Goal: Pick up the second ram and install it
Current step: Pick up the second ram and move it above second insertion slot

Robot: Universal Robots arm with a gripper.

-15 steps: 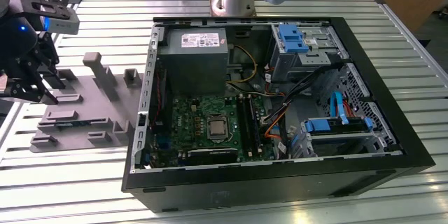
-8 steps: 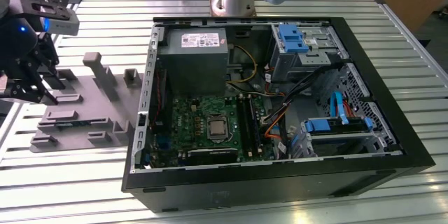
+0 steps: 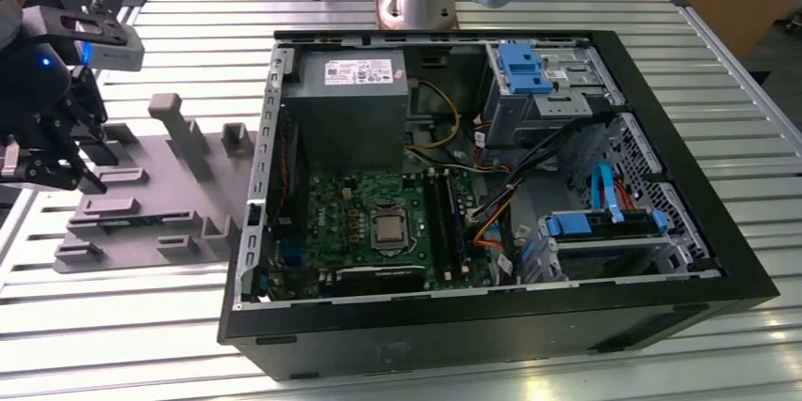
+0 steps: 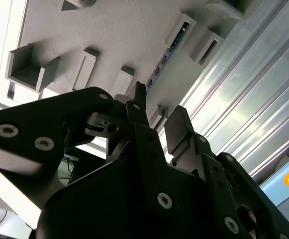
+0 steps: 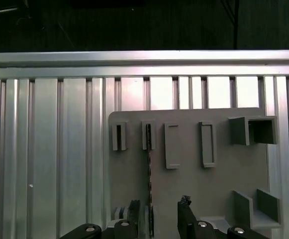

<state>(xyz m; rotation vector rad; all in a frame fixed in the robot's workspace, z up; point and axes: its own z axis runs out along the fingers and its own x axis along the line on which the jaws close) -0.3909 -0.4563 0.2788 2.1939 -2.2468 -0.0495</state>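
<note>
The second ram (image 5: 149,169) is a thin dark stick standing on edge in the slots of the grey fixture (image 5: 219,179). It also runs as a dark strip between two slot blocks in the second wrist view (image 4: 166,57), and a strip of it shows low on the fixture in the exterior view (image 3: 131,223). My gripper (image 5: 159,211) hangs above the fixture at the exterior view's left (image 3: 51,174). It is open and holds nothing. In the first wrist view one finger (image 5: 134,211) lies close beside the ram's line, and the other finger (image 5: 185,211) stands well off to its other side.
The grey fixture (image 3: 163,185) carries several upright blocks, one tall (image 3: 169,119). To the exterior view's right lies the open computer case (image 3: 501,326) with the green motherboard (image 3: 363,204) and its long black slots (image 3: 445,218). All rest on a ribbed metal table (image 3: 150,326).
</note>
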